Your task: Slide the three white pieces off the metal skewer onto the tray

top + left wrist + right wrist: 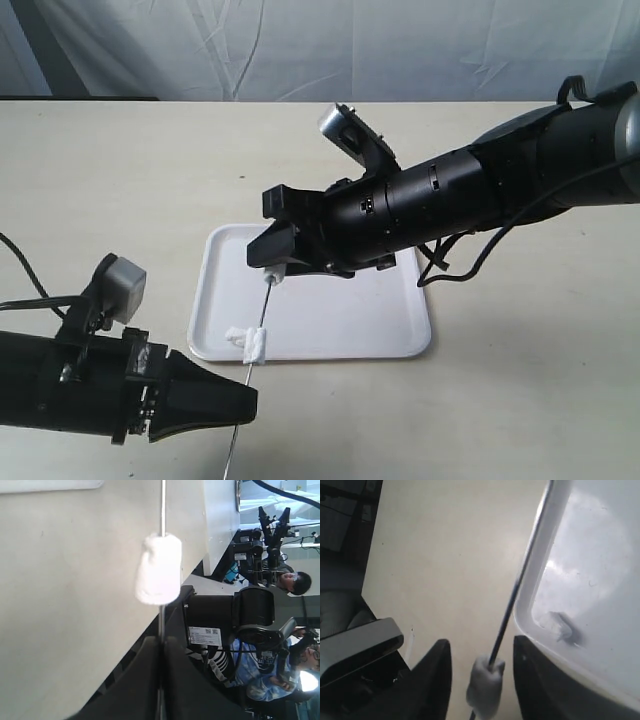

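Grey and wire-thin, the metal skewer [263,310] slants up from the left gripper [245,405], which works near the desk's near edge, left of middle, with its fingers [145,680] clamped tight on the rod's lower part. The rod's upper end sits over the white tray [340,320], which lies at mid-desk. One of the white pieces can be seen lying loose in the tray. An upper white piece [272,276] sits close to the rod's top end. A lower white clump [253,343] hangs on the rod above the tray's near rim. The right gripper [272,262] reaches in from the desk's right edge. Its fingers [437,680] stand apart on either side of the upper piece without pinching it, as the right wrist view shows. The step in hand looks like the second strip-off, with the right gripper lined up but not yet closed. The next move probably calls for a soft pinch on that piece, then a straight pull along the rod past its tip. The left gripper would need to hold the skewer steady over the tray so the lump drops inside the rim.
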